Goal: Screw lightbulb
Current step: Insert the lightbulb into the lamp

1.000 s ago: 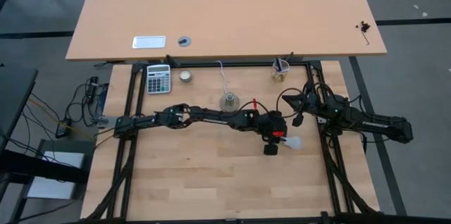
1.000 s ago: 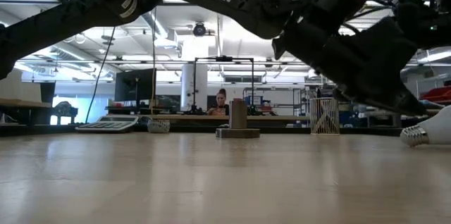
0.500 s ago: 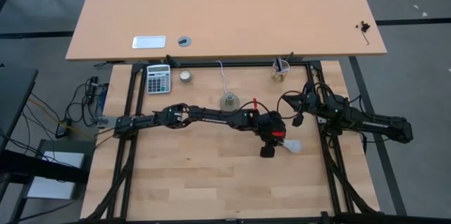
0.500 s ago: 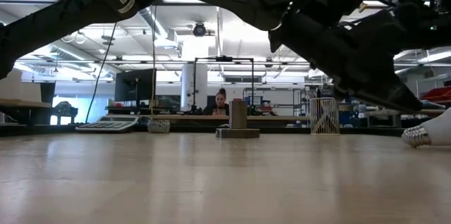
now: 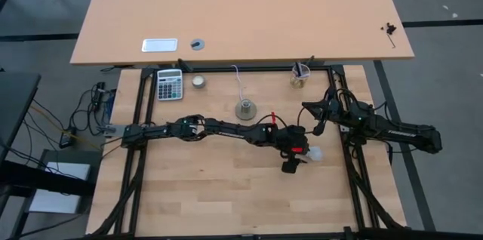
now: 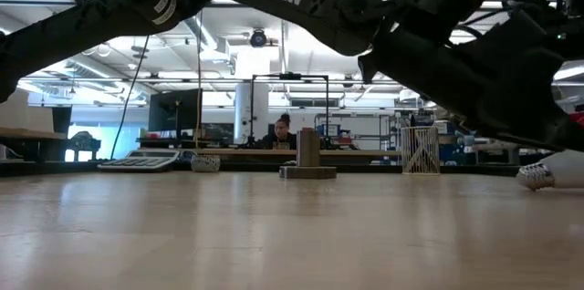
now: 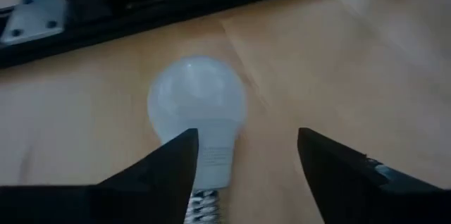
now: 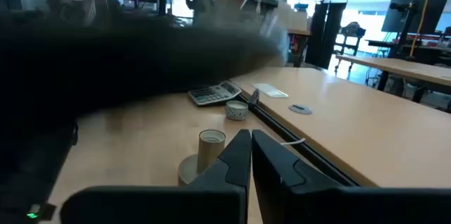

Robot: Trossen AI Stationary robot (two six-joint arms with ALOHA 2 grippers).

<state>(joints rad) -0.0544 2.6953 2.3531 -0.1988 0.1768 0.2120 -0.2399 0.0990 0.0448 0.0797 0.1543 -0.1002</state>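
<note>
Left gripper (image 7: pixel 243 175) has its 2 fingers (image 7: pixel 176 164) spread apart, not gripping; the bulb (image 7: pixel 199 115) lies on the table (image 5: pixel 211 187) just past them, right of center in the high view. Right gripper (image 8: pixel 248 157) sits pinched closed at the right edge, to the right of the socket (image 5: pixel 245 109).

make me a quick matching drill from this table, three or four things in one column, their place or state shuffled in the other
Things:
1. lightbulb
2. left tool
3. right tool
4. calculator

Places or states:
A. shut, waiting at the table's right side
B. at the far edge, left of the small tin
C. lying on its side on the wood
D. open, fingers either side of the bulb's neck

Pairs: 1-C, 2-D, 3-A, 4-B
</note>
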